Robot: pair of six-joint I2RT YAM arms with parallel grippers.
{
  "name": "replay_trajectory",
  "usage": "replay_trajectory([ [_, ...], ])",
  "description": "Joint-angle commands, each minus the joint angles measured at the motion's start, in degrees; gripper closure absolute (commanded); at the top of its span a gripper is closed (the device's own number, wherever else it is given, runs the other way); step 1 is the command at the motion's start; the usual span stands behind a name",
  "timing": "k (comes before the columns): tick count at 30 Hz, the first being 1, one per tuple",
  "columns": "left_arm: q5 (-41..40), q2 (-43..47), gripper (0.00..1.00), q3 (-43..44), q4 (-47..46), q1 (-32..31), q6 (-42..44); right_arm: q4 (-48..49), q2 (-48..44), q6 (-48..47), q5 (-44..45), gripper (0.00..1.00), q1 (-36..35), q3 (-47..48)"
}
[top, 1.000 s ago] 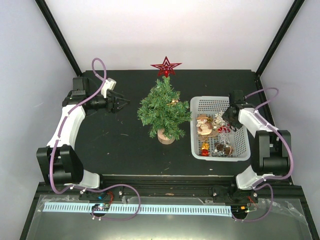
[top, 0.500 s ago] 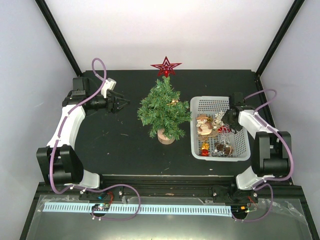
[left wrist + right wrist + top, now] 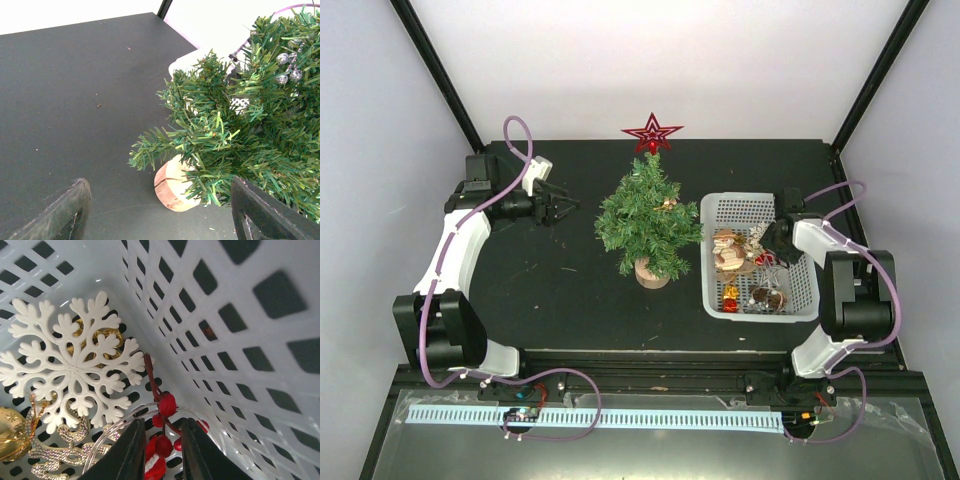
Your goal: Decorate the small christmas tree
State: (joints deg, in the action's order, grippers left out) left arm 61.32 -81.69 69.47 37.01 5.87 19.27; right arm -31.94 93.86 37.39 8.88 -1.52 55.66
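Observation:
The small christmas tree point(image 3: 645, 220) stands mid-table on its wooden stump point(image 3: 172, 185), with a red star point(image 3: 652, 132) at its tip. My left gripper point(image 3: 565, 208) hovers left of the tree, open and empty; in the left wrist view the left gripper point(image 3: 160, 215) has the stump between its spread fingers, well apart from them. My right gripper point(image 3: 767, 243) is down inside the white basket point(image 3: 760, 198). In the right wrist view the right gripper point(image 3: 162, 440) is open a narrow way, its jaws either side of a red berry sprig point(image 3: 166, 405), beside a white snowflake point(image 3: 75, 365).
The basket wall point(image 3: 225, 340) rises close on the right of the right fingers. A gold ball point(image 3: 10, 432), a glittery ornament point(image 3: 60, 447) and a clear plastic loop lie on the basket floor. More ornaments point(image 3: 728, 255) fill the basket's left side.
The right gripper has sunk a little deeper into the basket and its jaws have parted slightly. The left arm and the tree have not moved.

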Motion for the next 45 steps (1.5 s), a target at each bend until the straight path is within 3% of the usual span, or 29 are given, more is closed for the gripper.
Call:
replay_trajectory([
  [1,1.7,1.0,0.23,-0.1,-0.2,-0.3,0.1,2.7,1.6,0.2,1.0,0.78,0.2,-0.6],
  [13,2.1,0.7,0.23,-0.1,-0.6,-0.5,-0.1,2.7,1.1,-0.5,2.1,0.97,0.2,-0.5],
  [28,1.6,1.4,0.23,0.2,0.0,-0.5,0.0,-3.7,-8.8,-3.5,1.7,0.99,0.0,0.1],
  [31,1.7,1.3,0.23,0.4,0.4,-0.6,0.4,-4.9,-10.3,-4.7,-1.3,0.99,-0.6,0.1],
  [37,2.4,1.2,0.23,1.4,2.1,-0.5,1.7,-3.0,-12.0,-6.7,-20.9,0.99,-1.6,-1.4],
  [41,2.6,1.1,0.23,1.5,2.7,-0.5,2.5,-4.9,-13.8,-8.8,-25.1,0.99,-7.4,0.9],
  [45,2.7,1.0,0.23,1.8,3.1,-0.6,2.7,-13.9,-13.3,-11.1,-14.4,0.98,-18.8,7.4],
])
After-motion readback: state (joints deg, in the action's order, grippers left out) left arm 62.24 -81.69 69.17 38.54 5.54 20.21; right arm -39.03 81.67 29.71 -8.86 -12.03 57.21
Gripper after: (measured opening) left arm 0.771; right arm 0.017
